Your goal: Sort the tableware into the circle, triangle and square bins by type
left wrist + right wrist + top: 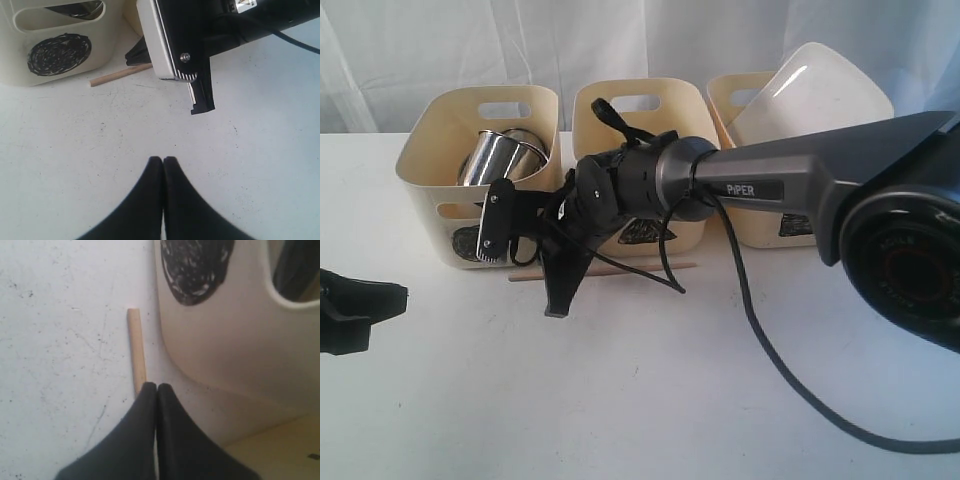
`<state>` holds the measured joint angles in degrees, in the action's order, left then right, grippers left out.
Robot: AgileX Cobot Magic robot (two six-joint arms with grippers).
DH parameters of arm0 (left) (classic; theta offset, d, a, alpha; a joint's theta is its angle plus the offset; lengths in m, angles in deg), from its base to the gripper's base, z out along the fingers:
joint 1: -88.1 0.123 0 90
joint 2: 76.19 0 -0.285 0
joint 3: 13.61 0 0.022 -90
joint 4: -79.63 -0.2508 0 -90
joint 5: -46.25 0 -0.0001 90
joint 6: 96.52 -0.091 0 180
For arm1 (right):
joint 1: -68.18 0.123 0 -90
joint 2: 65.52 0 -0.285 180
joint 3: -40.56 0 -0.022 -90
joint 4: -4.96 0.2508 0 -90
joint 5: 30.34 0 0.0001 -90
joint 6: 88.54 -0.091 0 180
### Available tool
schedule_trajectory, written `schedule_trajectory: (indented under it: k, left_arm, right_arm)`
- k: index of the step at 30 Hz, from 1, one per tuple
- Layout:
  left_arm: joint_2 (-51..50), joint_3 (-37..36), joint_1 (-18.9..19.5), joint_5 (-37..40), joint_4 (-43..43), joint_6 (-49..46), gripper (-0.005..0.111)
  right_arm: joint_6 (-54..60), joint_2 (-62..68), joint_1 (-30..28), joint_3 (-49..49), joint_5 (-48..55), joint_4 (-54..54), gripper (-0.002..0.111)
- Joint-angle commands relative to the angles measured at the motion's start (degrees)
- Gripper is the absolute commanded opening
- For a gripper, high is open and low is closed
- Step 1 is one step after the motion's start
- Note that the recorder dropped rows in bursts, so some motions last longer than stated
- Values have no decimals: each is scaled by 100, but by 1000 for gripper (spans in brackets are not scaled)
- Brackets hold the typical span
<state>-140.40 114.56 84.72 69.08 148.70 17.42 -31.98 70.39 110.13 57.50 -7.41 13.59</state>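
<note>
Three cream tubs stand side by side along the back of the bench [640,410]. The left tub [425,175] has a black scribbled circle on its front and holds shiny steel mugs [500,158], tipped on their sides. My right arm hides the inside of the middle tub [685,110] and most of its mark. The right tub [760,215] holds a large white square plate [820,85], which leans on edge and stands above the rim.

The chopstick [136,347] lies flat on the bench just in front of the tubs and runs along their fronts. One end is beside the lower corner of the circle tub. There is only a narrow strip between stick and tub wall, so little room on that side. The near side is wide bare bench, crossed only by the black cable [760,340] trailing from my right arm.

My right pincer [156,387] reaches across the middle and points down in front of the left and middle tubs. It is clenched, with the tips pressed together. In the right wrist view the chopstick runs out from under those tips. I cannot tell whether the stick is pinched or only lies behind them.

My left pincer [163,160] is clenched too and grasps nothing. It sits over bare bench, well apart from the chopstick and the tubs.
</note>
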Motion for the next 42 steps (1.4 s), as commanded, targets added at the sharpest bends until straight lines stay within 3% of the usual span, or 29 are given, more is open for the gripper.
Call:
schedule_trajectory:
  k: [1,11,27,42]
  left_arm:
    - [29,-23,8,63,45,13,0]
    - [29,-23,8,63,45,13,0]
    - [29,-23,8,-34,45,13,0]
    - [29,-23,8,-34,45,13,0]
  right_arm:
    - [7,-56,-121,2,-132,-112,0]
    - [7,-56,-349,2,-41,-112,0]
    - [79,354,-219,2,185,-112,0]
    - [169,-209,-172,2,1139,-121,0]
